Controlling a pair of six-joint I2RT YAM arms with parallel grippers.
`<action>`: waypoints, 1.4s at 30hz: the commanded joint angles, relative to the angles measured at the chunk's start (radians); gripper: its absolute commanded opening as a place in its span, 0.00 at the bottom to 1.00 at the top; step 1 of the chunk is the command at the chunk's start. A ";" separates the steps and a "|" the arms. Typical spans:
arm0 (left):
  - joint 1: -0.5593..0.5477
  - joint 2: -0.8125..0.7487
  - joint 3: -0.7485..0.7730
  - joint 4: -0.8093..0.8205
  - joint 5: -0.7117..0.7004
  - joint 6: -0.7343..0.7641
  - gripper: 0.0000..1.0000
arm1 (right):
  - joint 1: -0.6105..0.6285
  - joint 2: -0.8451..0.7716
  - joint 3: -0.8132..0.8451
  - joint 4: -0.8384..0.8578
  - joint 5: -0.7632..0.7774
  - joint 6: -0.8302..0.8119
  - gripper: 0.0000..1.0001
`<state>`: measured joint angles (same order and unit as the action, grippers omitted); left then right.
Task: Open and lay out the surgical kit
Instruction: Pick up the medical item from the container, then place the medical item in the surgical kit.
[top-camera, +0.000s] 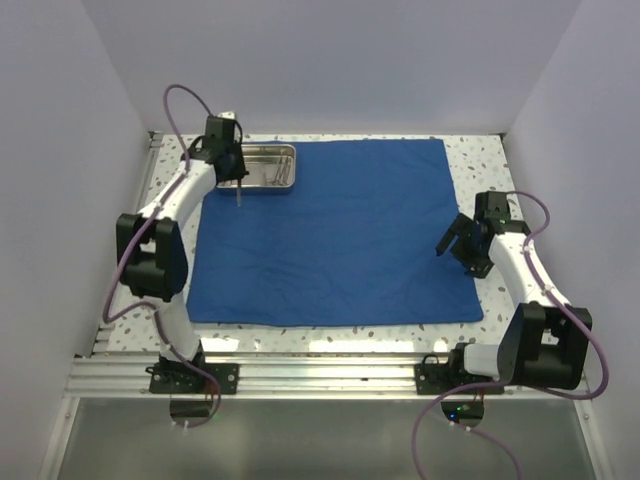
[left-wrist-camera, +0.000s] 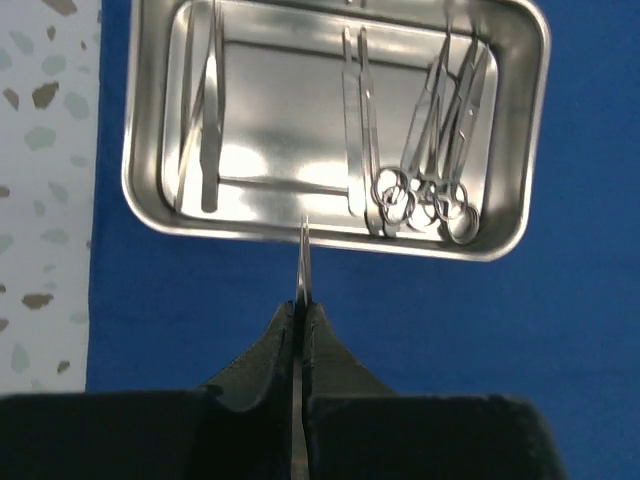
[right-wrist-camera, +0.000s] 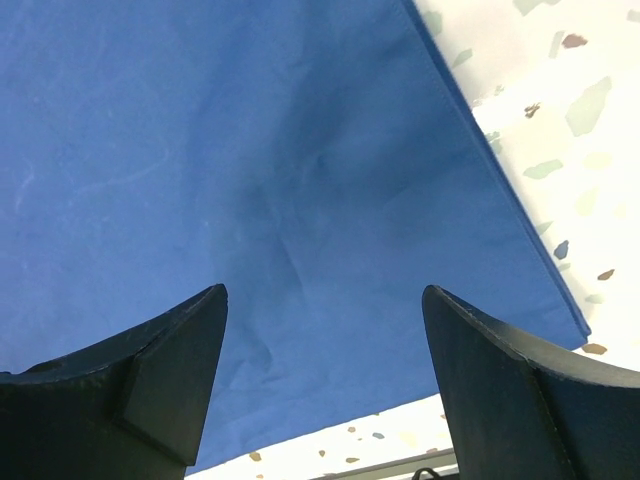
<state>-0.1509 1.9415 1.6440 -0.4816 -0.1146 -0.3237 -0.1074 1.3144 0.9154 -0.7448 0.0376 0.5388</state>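
The cloth (top-camera: 340, 240) lies flat on the table (top-camera: 470, 160), the tray (top-camera: 270, 165) (scissors (left-wrist-camera: 440, 100) and tweezers (left-wrist-camera: 352, 130) inside) at its 11 o'clock corner, where the left end effector (left-wrist-camera: 303, 320) pinches a steel tool (left-wrist-camera: 303, 260), while the right end effector (right-wrist-camera: 322, 295) hovers wide over its 4 o'clock edge.

plain pale walls (top-camera: 330, 60), speckled tabletop (top-camera: 478, 158)

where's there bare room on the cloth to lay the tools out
Bare: all the blue cloth from the steel tray in its far left corner to the right and near edges. Crowded: the tray, where the left gripper holds a thin tool, and the right edge under the open right gripper.
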 joint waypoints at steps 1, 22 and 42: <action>-0.070 -0.204 -0.168 -0.071 -0.025 -0.078 0.00 | 0.008 -0.041 -0.021 0.025 -0.031 0.012 0.82; -0.265 -0.383 -0.808 0.127 0.029 -0.367 0.03 | 0.130 0.034 0.082 0.091 -0.084 0.049 0.83; -0.109 -0.068 0.164 -0.279 -0.136 0.084 0.77 | 0.137 0.014 0.085 0.073 -0.042 0.033 0.85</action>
<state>-0.3725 1.7226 1.6905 -0.6834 -0.2512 -0.3607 0.0277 1.3613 0.9878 -0.6704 -0.0170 0.5816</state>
